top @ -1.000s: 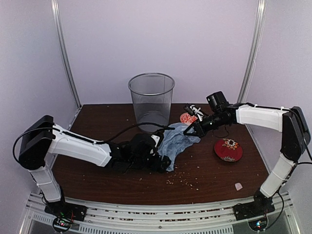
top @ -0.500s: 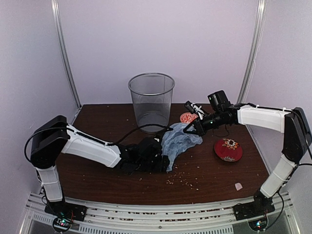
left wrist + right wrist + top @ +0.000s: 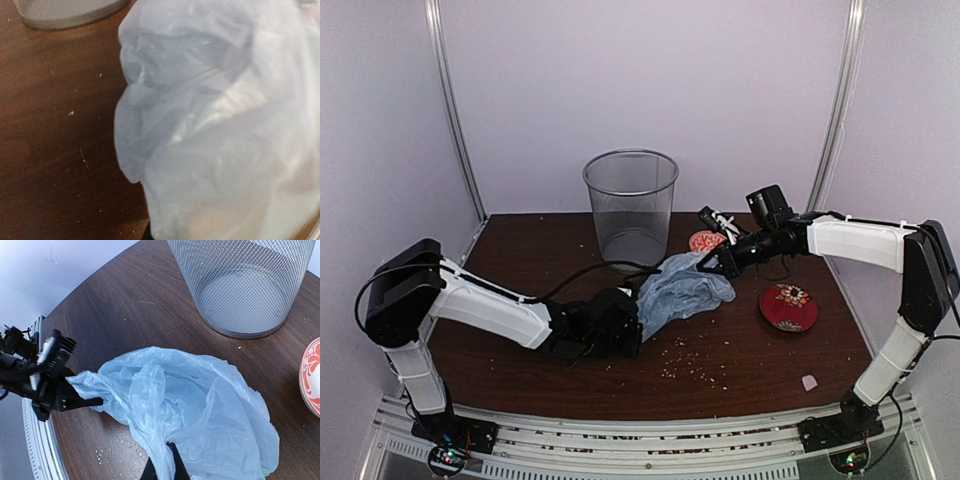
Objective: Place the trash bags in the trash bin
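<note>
Where the left tool (image 3: 97, 401) has pinched shut on one drawn-out corner of the trash bag (image 3: 680, 290), the right tool (image 3: 167, 462) is clamped on the opposite edge, and the pale blue film sits bunched between them on the brown surface (image 3: 520, 260). Just behind it stands the wire-mesh trash bin (image 3: 630, 205), upright, the bag wholly outside it. A small patterned bowl (image 3: 704, 241) sits beside the right tool; a red dish (image 3: 788, 307) lies farther right.

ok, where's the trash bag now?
Top view, centre: the trash bag lies just in front of the trash bin, held by left tool and right tool.
</note>
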Motion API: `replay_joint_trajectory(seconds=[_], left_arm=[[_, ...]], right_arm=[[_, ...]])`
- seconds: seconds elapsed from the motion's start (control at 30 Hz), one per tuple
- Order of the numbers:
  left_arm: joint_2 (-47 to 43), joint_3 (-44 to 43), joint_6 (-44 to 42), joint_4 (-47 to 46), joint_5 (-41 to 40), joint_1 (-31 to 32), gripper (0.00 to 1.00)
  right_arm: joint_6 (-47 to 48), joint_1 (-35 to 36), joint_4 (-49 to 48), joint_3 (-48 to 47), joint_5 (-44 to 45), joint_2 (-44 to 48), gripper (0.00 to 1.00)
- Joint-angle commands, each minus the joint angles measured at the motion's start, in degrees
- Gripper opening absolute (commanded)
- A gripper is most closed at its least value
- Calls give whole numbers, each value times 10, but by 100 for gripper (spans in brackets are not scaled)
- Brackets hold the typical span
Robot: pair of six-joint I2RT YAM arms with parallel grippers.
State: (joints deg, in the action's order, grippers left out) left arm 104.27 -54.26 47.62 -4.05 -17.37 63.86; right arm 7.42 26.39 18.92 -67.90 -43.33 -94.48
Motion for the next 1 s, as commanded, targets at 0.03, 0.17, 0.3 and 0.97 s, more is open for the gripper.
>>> replay_joint_trajectory(seconds=[0.03, 0.17, 0.3, 0.97], left_arm=[[-116, -11, -118, 23, -18, -2, 1], [-166, -74, -218, 106, 6, -6, 3], [-170, -279, -272, 265, 18, -40, 3], [-156, -36, -248, 223, 94, 112, 0]], right_arm=[[4, 3, 21, -26, 38, 14, 0], [-9, 3, 61, -93, 27, 29, 0], [-21, 3, 162, -314, 63, 10, 0], [249, 51, 274, 100, 1, 265, 0]])
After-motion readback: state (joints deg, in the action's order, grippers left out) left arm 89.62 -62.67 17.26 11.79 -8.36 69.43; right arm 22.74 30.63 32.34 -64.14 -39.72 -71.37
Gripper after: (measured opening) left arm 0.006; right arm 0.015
